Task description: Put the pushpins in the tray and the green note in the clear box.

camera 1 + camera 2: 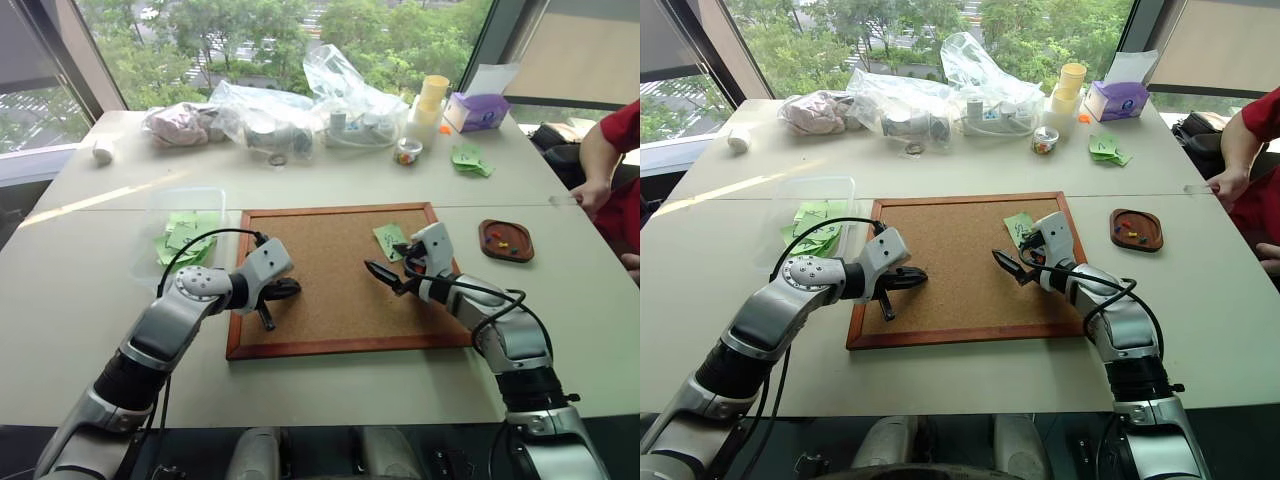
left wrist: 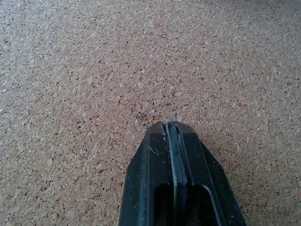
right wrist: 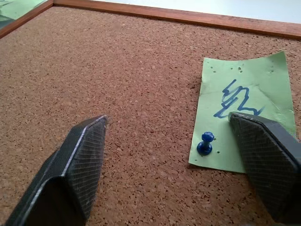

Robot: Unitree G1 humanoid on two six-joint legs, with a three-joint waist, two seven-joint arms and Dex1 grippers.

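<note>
With the green note (image 3: 244, 110) pinned on the corkboard (image 1: 320, 290) by a blue pushpin (image 3: 205, 143), the open right gripper (image 3: 188, 160) needed to centre on that pin before closing, while the left gripper (image 2: 171, 141) rested shut.

One corkboard (image 1: 330, 275), and on it one green note (image 3: 244, 110), pinned by a single blue pushpin (image 3: 205, 143). One tray (image 1: 506, 240) off to the right, holding several small coloured pins, too tiny to count. One clear box (image 1: 182, 215), with several green slips inside. Two clear bags (image 1: 300, 105) at the back, one purple tissue box (image 1: 478, 108), and one stack of cups (image 1: 432, 100).
</note>
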